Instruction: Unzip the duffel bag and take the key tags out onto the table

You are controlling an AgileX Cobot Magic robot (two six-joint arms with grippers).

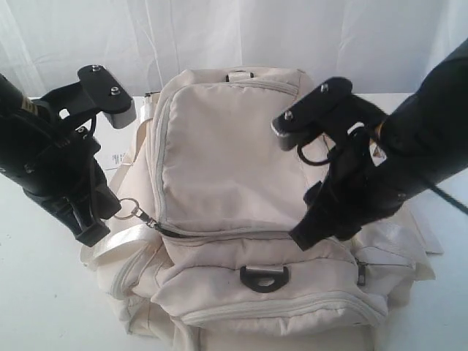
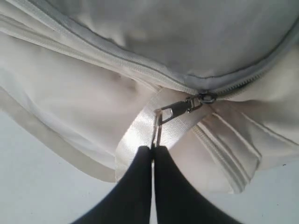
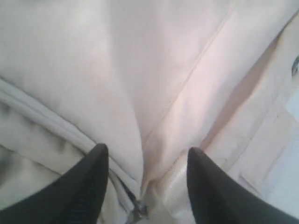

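1. The table [image 1: 44,307] is a broad, flat, matte white top. No key tags lie on it, so removal has not begun.
2. The duffel bag [image 1: 227,168] sits in the middle of the table. It is soft cream fabric, puffy and creased, with flap pockets. The key tags are not in view and are presumably inside.
3. The right gripper [image 3: 145,156] stands wide apart, with its dark tapered fingers moving above the cloth. It grips nothing firmly, as far as this blurred view shows.
4. The left gripper [image 2: 153,150] is closed tight on the thin metal ring of the zip pull [image 2: 176,110], at the bag's left corner.
5. A glossy, satiny webbing strap [image 2: 135,140] lies flat under the pull.
6. The grey zipper [image 1: 219,234] curves round the pocket flap and looks mostly closed.
7. The small metal slider [image 2: 206,98] sits at a corner partway along the track.
8. The step in hand is unzipping. The next move is likely for the right gripper to come over and take the zip pull.
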